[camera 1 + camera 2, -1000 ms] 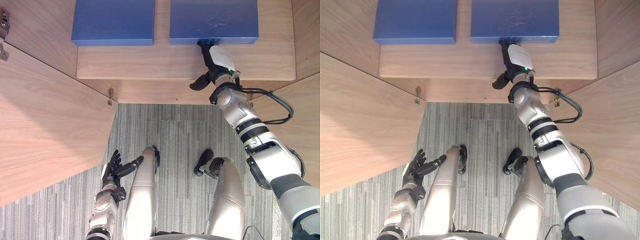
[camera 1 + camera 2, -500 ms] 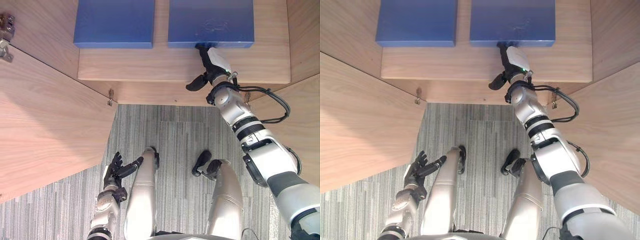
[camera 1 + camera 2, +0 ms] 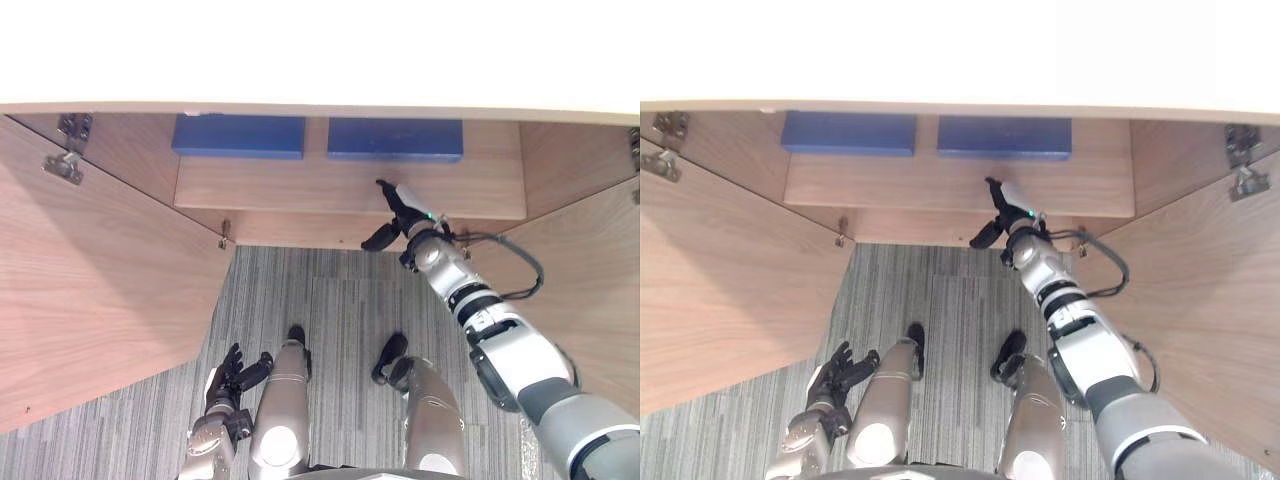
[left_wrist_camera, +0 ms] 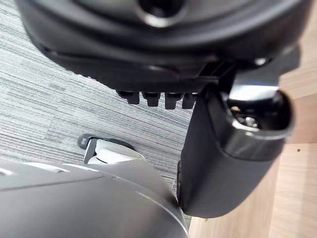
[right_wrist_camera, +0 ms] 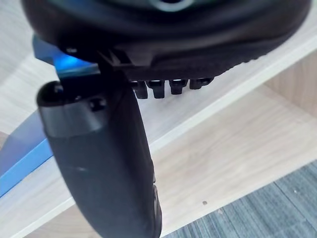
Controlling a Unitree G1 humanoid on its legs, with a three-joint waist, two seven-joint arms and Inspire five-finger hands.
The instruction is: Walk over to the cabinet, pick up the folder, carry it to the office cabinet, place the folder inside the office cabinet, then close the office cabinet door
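Note:
Two blue folders lie flat on the wooden shelf (image 3: 300,190) inside the cabinet: a left folder (image 3: 238,135) and a right folder (image 3: 394,139). My right hand (image 3: 402,208) hovers over the shelf's front part, a short gap in front of the right folder, fingers straight and thumb spread, holding nothing. In the right wrist view the blue folder (image 5: 20,153) shows past the thumb (image 5: 109,168), lying on the shelf. Down by my side above the carpet, my left hand (image 3: 228,372) hangs open and idle.
Both cabinet doors stand open: the left door (image 3: 100,290) swings out beside my left arm, the right door (image 3: 590,260) beside my right arm. The cabinet's top (image 3: 320,50) overhangs the shelf. Grey striped carpet (image 3: 340,300) lies below.
The camera has pulled back, bringing the cabinet top into view. My right hand has drawn back from the right folder's front edge toward the front of the shelf.

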